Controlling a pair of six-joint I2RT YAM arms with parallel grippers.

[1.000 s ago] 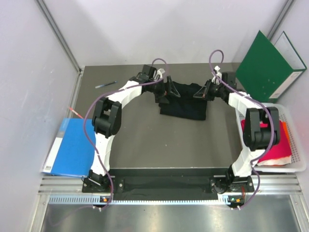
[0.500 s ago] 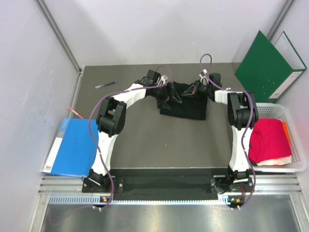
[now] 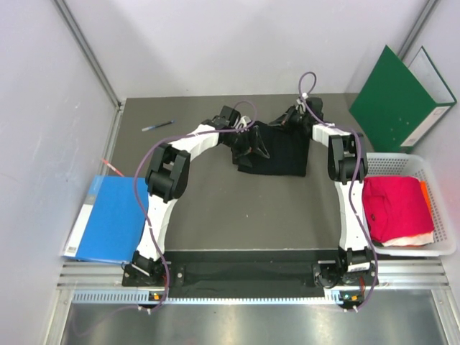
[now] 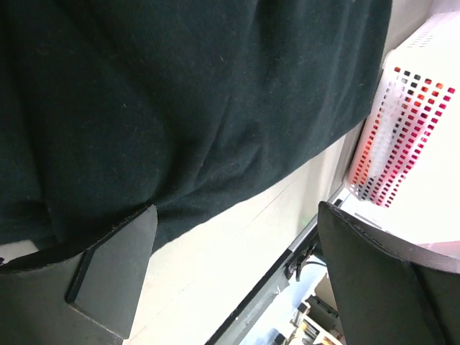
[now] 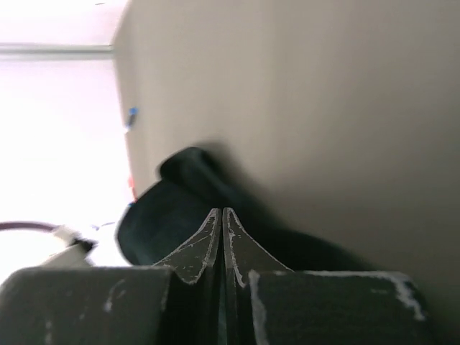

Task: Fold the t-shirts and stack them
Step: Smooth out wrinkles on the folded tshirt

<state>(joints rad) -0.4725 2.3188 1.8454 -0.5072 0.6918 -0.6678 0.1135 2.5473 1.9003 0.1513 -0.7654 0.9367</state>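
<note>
Left wrist: left end effector (image 4: pixel 233 212) wide beside black t-shirt (image 4: pixel 180 93); right end effector (image 5: pixel 221 213) closed.

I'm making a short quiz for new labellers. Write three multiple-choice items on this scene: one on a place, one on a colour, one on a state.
1. Where is the red shirt?
A. on the blue folder
B. in the white basket
C. under the green folder

2. What colour is the shirt lying on the table?
A. black
B. white
C. orange

3. How is the left hand?
A. shut on the red shirt
B. shut with nothing in it
C. open

Key: 1 B, it lies inside the basket at the right edge; 2 A, it is dark all over in the top and left wrist views; 3 C, its fingers stand wide apart in the left wrist view.
</note>
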